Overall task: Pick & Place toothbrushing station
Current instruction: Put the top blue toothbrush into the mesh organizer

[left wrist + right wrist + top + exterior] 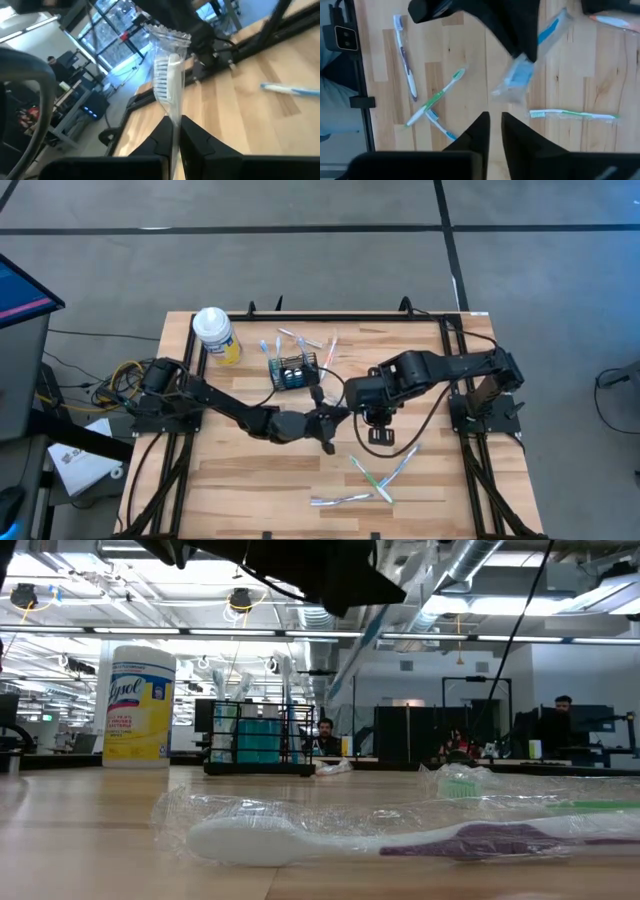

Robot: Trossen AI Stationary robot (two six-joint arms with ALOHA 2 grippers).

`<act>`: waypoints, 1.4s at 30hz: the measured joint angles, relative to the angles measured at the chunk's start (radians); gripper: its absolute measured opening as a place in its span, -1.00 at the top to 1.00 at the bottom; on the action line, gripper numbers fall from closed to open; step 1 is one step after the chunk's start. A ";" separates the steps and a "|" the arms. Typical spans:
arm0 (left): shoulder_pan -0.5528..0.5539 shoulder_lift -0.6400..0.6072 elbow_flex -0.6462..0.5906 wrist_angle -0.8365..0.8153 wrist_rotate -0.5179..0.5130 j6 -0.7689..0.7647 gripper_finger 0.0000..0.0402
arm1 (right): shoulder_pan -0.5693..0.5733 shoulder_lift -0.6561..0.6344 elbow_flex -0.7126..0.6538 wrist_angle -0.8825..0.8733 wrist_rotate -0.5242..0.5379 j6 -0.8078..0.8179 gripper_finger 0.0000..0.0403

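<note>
Black wire caddy [293, 372] sits near the back of the wooden worktop [250, 480], beside a yellow can of wipes [216, 335]. Just in front of it, the left claw [322, 420] is clenched on a wrapped toothbrush [167, 80] and holds it up in the air. The right claw [378, 435] hangs close by with its fingers a little apart, holding nothing. More toothbrushes [375, 480] lie loose on the wood.

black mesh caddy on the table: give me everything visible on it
The black wire-mesh caddy is small and rectangular, standing upright at the table's rear centre, right of the yellow wipes canister. Something teal-blue shows inside through the mesh. Wrapped toothbrushes are also in view; whether they touch is unclear. Neither gripper touches it.
</note>
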 joint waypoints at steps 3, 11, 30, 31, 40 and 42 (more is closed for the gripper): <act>0.000 -0.002 -0.004 0.004 -0.018 0.000 0.97 | -0.006 -0.009 0.000 -0.002 0.000 0.000 0.69; 0.000 -0.099 -0.089 0.001 -0.051 -0.073 0.97 | -0.009 -0.042 -0.005 -0.011 0.093 0.008 0.58; -0.029 -0.483 -0.378 -0.003 -0.146 -0.385 0.97 | 0.062 -0.127 -0.008 -0.029 0.294 0.069 0.60; -0.033 -0.496 -0.380 -0.003 -0.160 -0.385 0.97 | 0.068 -0.129 -0.008 -0.031 0.302 0.076 0.60; -0.044 -0.623 -0.455 -0.001 -0.245 -0.390 0.97 | 0.113 -0.129 -0.008 -0.050 0.353 0.104 0.60; -0.047 -0.651 -0.479 -0.003 -0.277 -0.392 0.97 | 0.121 -0.131 -0.008 -0.050 0.374 0.119 0.60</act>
